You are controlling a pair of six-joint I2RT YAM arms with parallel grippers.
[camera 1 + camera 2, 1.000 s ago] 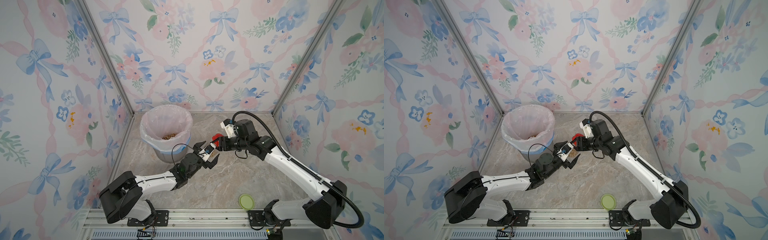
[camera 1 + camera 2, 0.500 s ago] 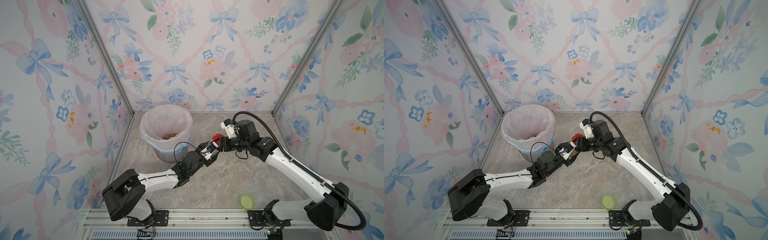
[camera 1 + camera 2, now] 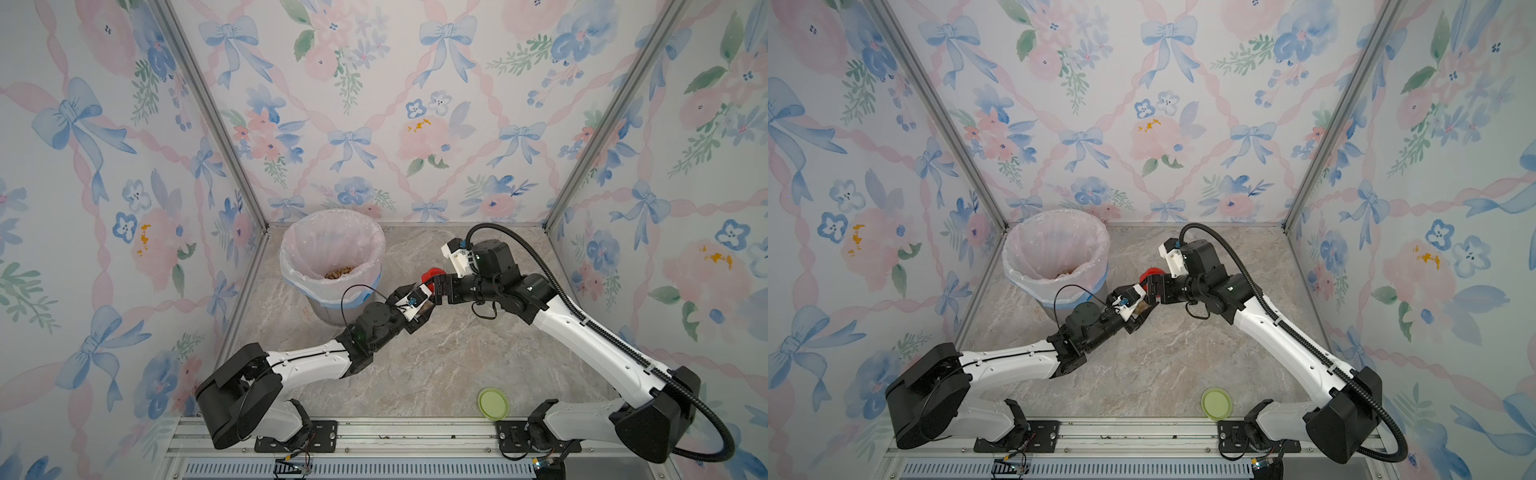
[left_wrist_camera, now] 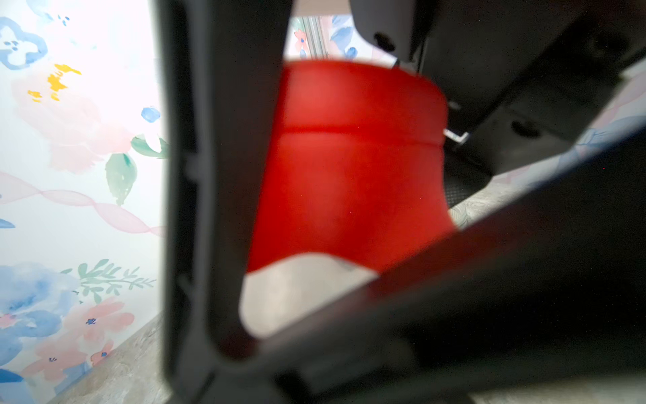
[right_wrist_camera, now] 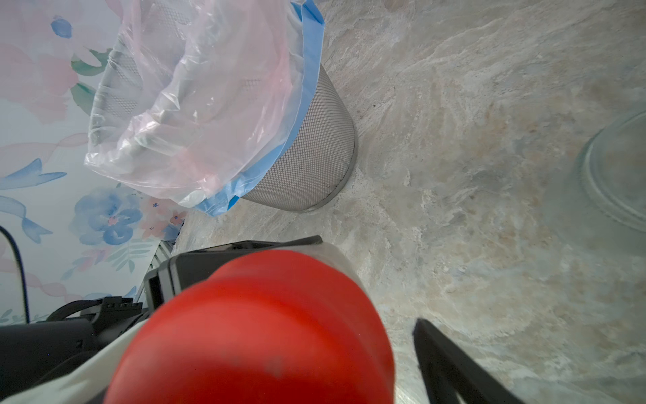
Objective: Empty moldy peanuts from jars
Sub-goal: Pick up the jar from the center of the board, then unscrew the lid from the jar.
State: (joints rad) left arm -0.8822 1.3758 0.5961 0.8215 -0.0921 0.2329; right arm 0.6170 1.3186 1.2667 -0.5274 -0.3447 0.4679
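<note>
A clear jar (image 3: pixel 426 309) with a red lid (image 3: pixel 430 276) hangs above the table's middle, and brown moldy peanuts show inside it. My left gripper (image 3: pixel 423 306) is shut on the jar's body. My right gripper (image 3: pixel 435 286) stands open around the red lid (image 5: pixel 262 332), and one finger (image 5: pixel 440 353) is clear of it. In the left wrist view the red lid (image 4: pixel 349 157) fills the space between my dark fingers (image 4: pixel 216 175). More peanuts (image 3: pixel 338 272) lie in the bag-lined bin (image 3: pixel 332 291).
A pale green lid (image 3: pixel 493 403) lies near the front edge by the right arm's base. An empty clear jar (image 5: pixel 615 175) stands on the marble table under the right arm. The bin (image 3: pixel 1059 286) is at the back left, close to both grippers.
My left gripper moved up to the jar and shut on its body. My right gripper, which was shut on the red lid, has now opened.
</note>
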